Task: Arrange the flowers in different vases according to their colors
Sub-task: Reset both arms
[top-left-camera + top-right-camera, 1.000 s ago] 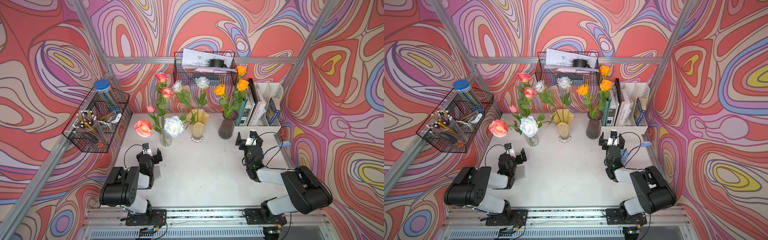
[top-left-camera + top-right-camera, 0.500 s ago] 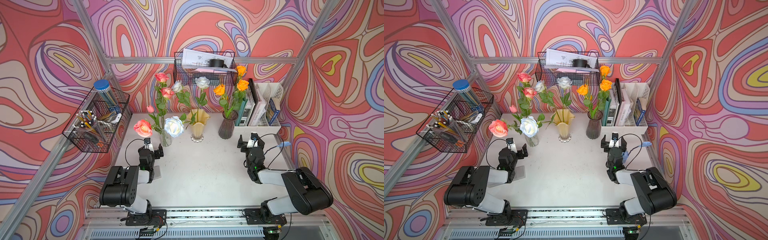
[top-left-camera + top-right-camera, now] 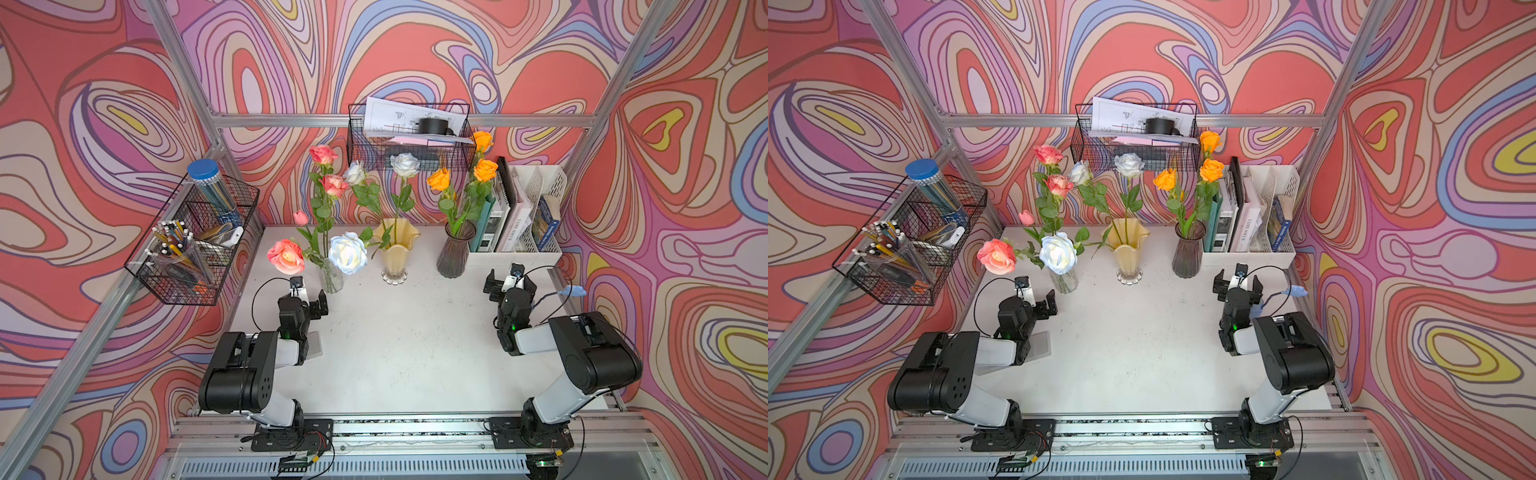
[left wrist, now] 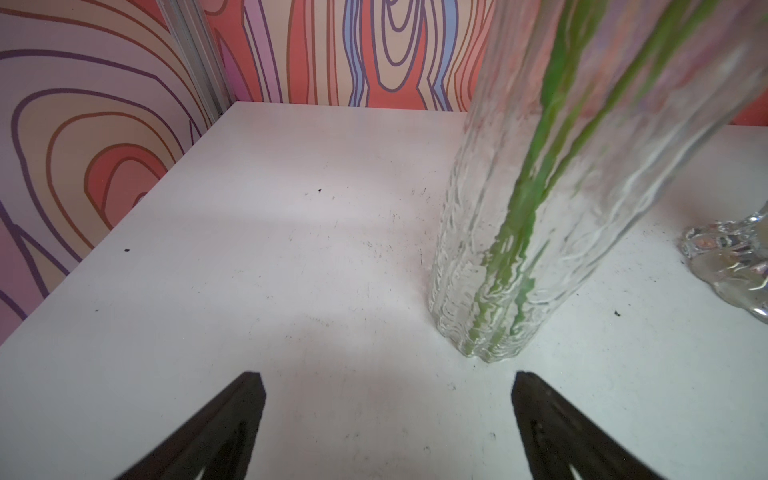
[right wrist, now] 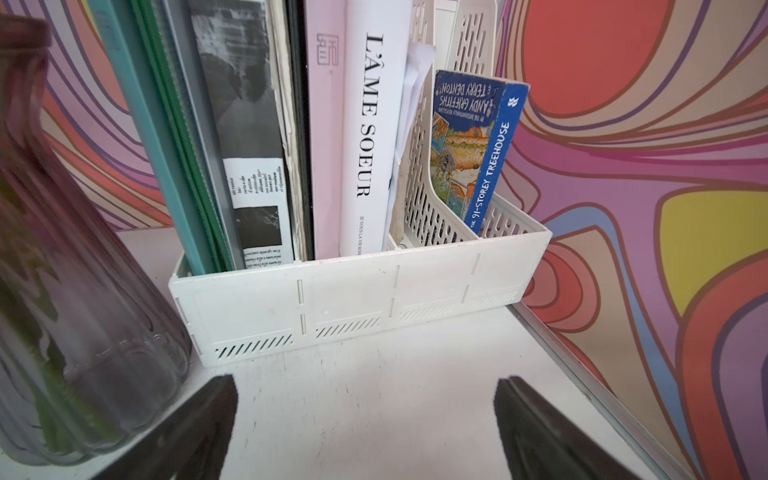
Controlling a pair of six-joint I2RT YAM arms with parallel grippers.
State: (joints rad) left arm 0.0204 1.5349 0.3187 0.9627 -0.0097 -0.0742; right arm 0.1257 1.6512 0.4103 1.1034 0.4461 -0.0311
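We logged three vases in a row at the back of the desk (image 3: 407,332), every flower standing in one. The clear glass vase (image 3: 331,279) carried the pink flowers (image 3: 286,256), the yellow vase (image 3: 395,254) the white roses (image 3: 404,164), the purple vase (image 3: 455,254) the orange roses (image 3: 484,169). One big white-blue rose (image 3: 348,252) hung in front of the clear vase's mouth; we could not tell which vase held its stem. The left fingers (image 4: 224,424) stood wide apart and empty, low over the desk, near the clear vase. The right fingers (image 5: 199,428) were wide and empty too, facing the white file rack (image 5: 353,299), with the purple vase just beside them.
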